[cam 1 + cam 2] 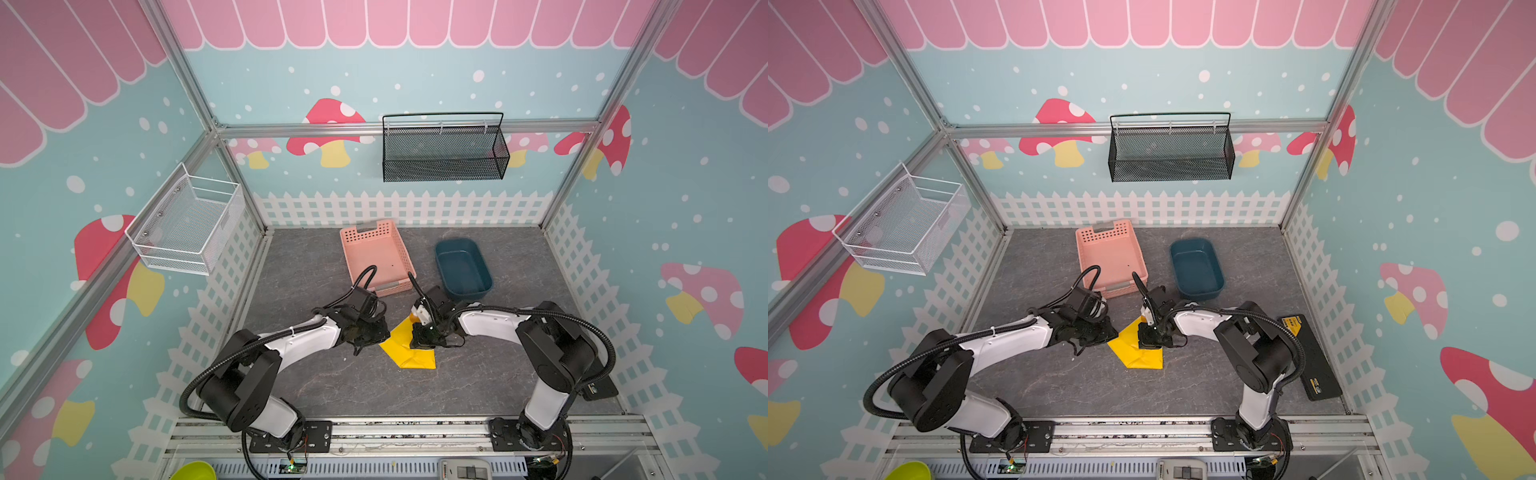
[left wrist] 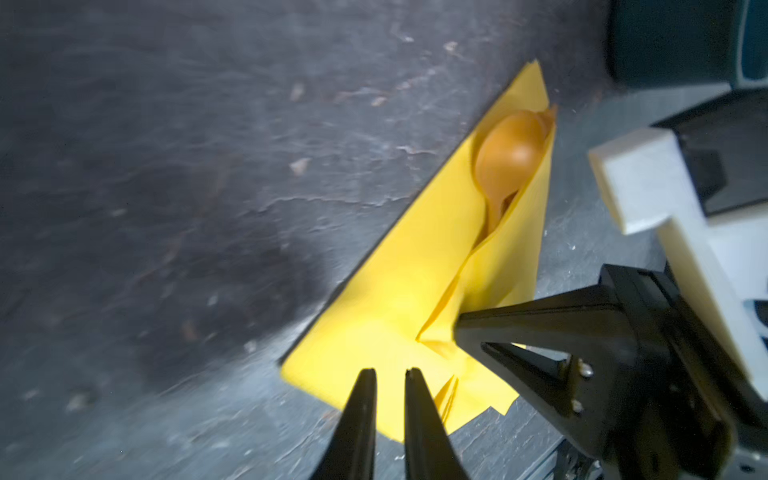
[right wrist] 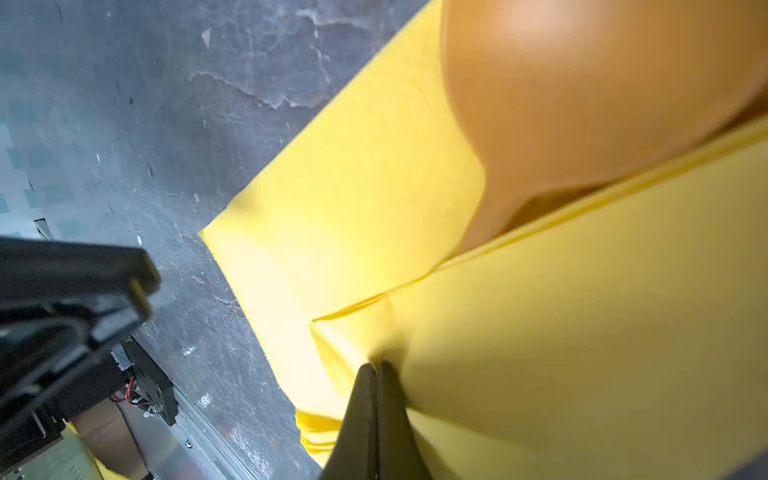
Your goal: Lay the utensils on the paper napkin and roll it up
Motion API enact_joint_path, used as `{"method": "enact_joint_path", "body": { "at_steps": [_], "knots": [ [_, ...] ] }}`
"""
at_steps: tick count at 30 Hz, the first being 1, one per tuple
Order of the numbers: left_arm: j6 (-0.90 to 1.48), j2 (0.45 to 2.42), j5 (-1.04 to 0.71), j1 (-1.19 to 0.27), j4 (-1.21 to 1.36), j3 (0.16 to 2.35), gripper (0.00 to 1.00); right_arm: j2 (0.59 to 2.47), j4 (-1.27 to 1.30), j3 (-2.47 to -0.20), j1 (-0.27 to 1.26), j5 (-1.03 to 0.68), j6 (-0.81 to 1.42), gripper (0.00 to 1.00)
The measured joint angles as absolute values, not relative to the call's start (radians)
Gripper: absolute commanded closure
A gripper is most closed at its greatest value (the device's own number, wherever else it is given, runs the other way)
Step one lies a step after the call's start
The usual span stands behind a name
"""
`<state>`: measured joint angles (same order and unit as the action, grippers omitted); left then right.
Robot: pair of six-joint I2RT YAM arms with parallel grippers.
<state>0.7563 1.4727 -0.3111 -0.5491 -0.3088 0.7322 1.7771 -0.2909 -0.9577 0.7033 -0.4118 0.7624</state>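
Note:
The yellow paper napkin (image 1: pixel 405 353) (image 1: pixel 1138 358) lies on the grey table between both arms, one flap folded over the utensils. Only an orange spoon bowl (image 2: pixel 509 153) (image 3: pixel 582 91) sticks out of the fold at the far end. What lies below it is covered by paper. My right gripper (image 3: pixel 376 365) (image 1: pixel 419 340) is shut, pinching the folded flap (image 3: pixel 540 332) where the paper puckers. My left gripper (image 2: pixel 390 372) (image 1: pixel 376 336) hangs over the napkin's near corner (image 2: pixel 374 332), its jaws a narrow gap apart with nothing between them.
A pink perforated basket (image 1: pixel 376 253) and a dark blue tub (image 1: pixel 463 270) stand just behind the grippers. A black mesh basket (image 1: pixel 444 149) hangs on the back wall, a white wire basket (image 1: pixel 187 224) on the left wall. A flat black case (image 1: pixel 1312 357) lies at the right edge.

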Motion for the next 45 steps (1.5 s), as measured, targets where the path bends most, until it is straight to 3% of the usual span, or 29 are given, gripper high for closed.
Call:
{"method": "enact_joint_path", "body": {
  "at_steps": [14,24,45],
  "knots": [
    [0.764,1.512,-0.442,-0.497,-0.221,0.639,0.66,1.777,-0.291,-0.958,0.703,-0.411,0.76,1.0],
    [0.798,1.607,-0.582,-0.496,-0.015,0.646,0.49,1.777,-0.29,-0.958,0.703,-0.412,0.76,1.0],
    [0.865,1.552,-0.605,-0.575,0.065,0.568,0.45,1.777,-0.287,-0.956,0.703,-0.416,0.76,1.0]
  ]
}}
